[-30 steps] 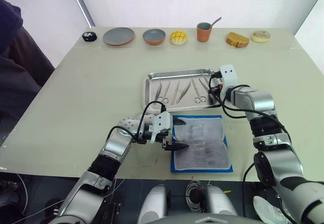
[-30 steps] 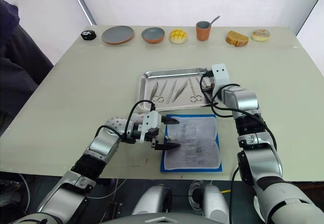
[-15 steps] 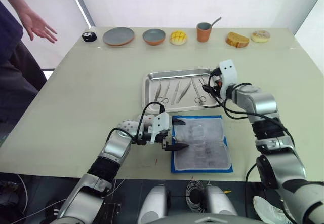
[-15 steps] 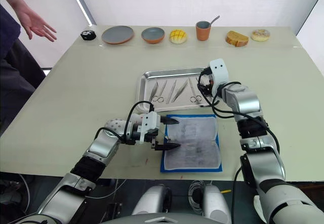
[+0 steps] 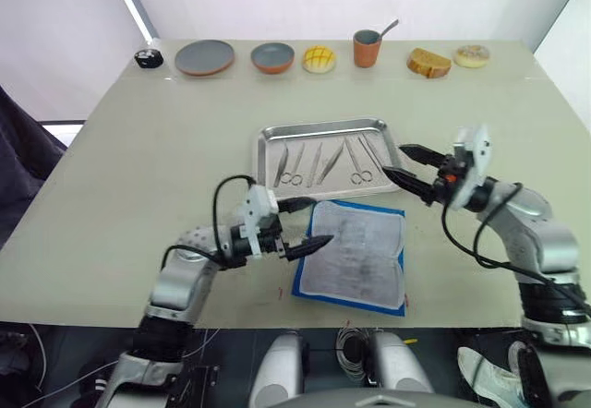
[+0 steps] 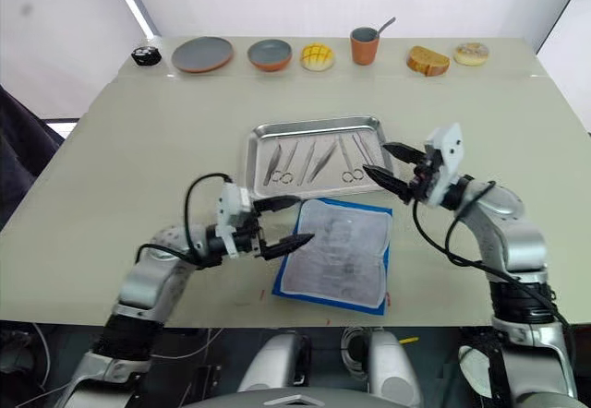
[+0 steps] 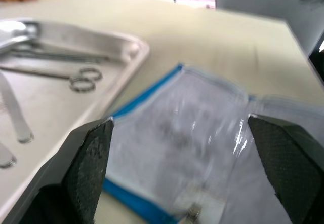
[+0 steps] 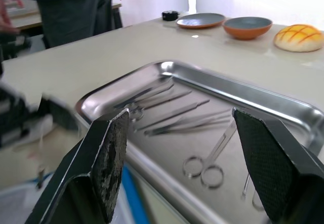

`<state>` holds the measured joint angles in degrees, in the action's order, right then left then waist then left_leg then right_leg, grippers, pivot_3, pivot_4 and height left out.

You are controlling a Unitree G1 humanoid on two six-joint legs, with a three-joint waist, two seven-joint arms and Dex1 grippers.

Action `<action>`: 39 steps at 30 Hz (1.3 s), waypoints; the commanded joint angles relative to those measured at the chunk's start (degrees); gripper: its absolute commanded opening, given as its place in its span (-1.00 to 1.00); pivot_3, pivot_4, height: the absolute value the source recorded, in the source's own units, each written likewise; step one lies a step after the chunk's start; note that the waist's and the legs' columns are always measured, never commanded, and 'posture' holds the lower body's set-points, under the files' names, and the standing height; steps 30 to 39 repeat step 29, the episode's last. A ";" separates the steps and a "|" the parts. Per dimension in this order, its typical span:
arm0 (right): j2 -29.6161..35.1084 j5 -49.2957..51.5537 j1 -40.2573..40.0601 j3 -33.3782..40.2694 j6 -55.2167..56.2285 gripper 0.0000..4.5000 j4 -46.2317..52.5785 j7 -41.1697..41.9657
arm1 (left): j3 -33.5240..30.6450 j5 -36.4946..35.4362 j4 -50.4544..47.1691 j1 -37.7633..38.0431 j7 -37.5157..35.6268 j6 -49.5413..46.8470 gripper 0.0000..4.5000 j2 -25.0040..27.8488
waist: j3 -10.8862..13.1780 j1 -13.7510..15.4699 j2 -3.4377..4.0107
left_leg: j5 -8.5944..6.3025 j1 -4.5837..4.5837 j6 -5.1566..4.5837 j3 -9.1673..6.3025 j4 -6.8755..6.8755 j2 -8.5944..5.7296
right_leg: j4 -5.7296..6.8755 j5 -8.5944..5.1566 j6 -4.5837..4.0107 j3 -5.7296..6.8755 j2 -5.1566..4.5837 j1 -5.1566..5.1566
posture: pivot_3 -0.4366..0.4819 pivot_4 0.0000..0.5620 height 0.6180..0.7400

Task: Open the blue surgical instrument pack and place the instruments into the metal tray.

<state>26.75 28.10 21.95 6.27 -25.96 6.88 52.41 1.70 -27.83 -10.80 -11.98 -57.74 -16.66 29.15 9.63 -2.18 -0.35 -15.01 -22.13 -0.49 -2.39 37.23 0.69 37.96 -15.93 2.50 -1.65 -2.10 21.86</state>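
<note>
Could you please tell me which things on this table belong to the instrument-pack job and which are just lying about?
Job:
opened blue surgical instrument pack
shiny rectangular metal tray
slim silver instruments lying in the tray

Lying about:
flat grey plate
grey bowl
yellow bun
orange cup
bread slice
doughnut

A pale beige table (image 5: 148,159) is carrying a metal tray (image 5: 270,170) near its middle, with the opened blue surgical instrument pack (image 5: 355,258) lying just in front. Along the far edge are sitting a small black object (image 5: 147,57), a grey plate (image 5: 204,57), a bowl (image 5: 273,57), a yellow bun (image 5: 319,59), an orange cup (image 5: 367,49), and what look like two pastries (image 5: 429,62).
</note>
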 commanded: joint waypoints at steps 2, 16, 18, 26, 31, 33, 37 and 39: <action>4.82 4.70 -5.18 4.56 2.59 0.75 3.40 6.49 | -8.88 -12.23 -10.60 2.94 5.73 -11.53 1.00 2.35 | 0.04 0.13 0.04 | 0.00 -0.04 0.00 0.00 0.00 -0.01 | -0.06 0.00 0.01 0.01 -0.02 0.00 | -0.05 -0.47 1.00; 16.91 9.45 -27.88 20.27 11.04 0.96 2.07 21.15 | -31.31 -18.65 -9.38 28.18 1.82 -12.60 1.00 9.37 | 0.13 0.64 -0.06 | 0.00 -0.26 0.01 0.08 0.05 -0.02 | -0.08 -0.02 -0.02 0.00 -0.14 0.24 | -0.05 -0.47 1.00; 18.35 9.14 -30.23 22.55 11.90 0.96 0.98 22.69 | -31.91 -14.92 -8.59 31.15 3.51 -10.90 1.00 9.31 | 0.13 1.07 -0.06 | 0.00 -0.24 0.01 0.08 0.09 0.01 | -0.08 -0.02 -0.03 -0.02 -0.15 0.23 | -0.05 -0.47 1.00; 18.94 7.17 -35.71 25.59 16.43 0.96 -2.76 23.40 | -30.91 -10.54 -4.74 33.05 4.62 -8.59 1.00 8.80 | 0.14 1.84 -0.11 | 0.00 -0.25 0.01 0.21 0.11 -0.02 | -0.11 -0.02 -0.02 -0.12 -0.14 0.24 | -0.05 -0.47 1.00; 18.98 7.15 -36.63 25.37 16.34 0.96 -1.62 22.96 | -30.38 -10.68 -4.54 32.39 4.55 -9.02 1.00 8.48 | 0.14 1.78 -0.11 | 0.00 -0.24 0.01 0.24 0.11 0.01 | -0.10 -0.03 -0.02 -0.16 -0.17 0.24 | -0.05 -0.47 1.00; 18.98 7.15 -36.63 25.37 16.34 0.96 -1.62 22.96 | -30.38 -10.68 -4.54 32.39 4.55 -9.02 1.00 8.48 | 0.14 1.78 -0.11 | 0.00 -0.24 0.01 0.24 0.11 0.01 | -0.10 -0.03 -0.02 -0.16 -0.17 0.24 | -0.05 -0.47 1.00; 18.98 7.15 -36.63 25.37 16.34 0.96 -1.62 22.96 | -30.38 -10.68 -4.54 32.39 4.55 -9.02 1.00 8.48 | 0.14 1.78 -0.11 | 0.00 -0.24 0.01 0.24 0.11 0.01 | -0.10 -0.03 -0.02 -0.16 -0.17 0.24 | -0.05 -0.47 1.00; 18.98 7.15 -36.63 25.37 16.34 0.96 -1.62 22.96 | -30.38 -10.68 -4.54 32.39 4.55 -9.02 1.00 8.48 | 0.14 1.78 -0.11 | 0.00 -0.24 0.01 0.24 0.11 0.01 | -0.10 -0.03 -0.02 -0.16 -0.17 0.24 | -0.05 -0.47 1.00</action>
